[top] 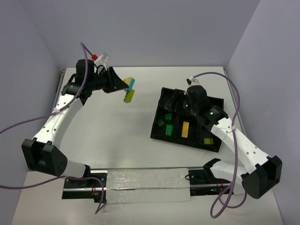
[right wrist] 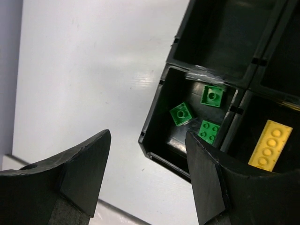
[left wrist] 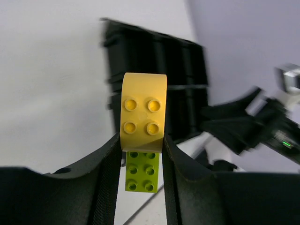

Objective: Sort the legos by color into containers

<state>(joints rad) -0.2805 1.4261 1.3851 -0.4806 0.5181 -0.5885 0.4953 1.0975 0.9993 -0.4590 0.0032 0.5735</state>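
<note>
As left tool [left wrist: 142,143] holds yellow lego [left wrist: 143,112], right tool [right wrist: 147,140] (parted) overhangs tray [top: 187,142].

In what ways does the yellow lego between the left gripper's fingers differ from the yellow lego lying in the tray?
The square yellow lego shows four studs in a square; the long yellow lego is narrow, with studs in one row. The square one is clamped by the left gripper, away from the black tray; the long one lies in a compartment of it. Both are yellow and studded.
</note>
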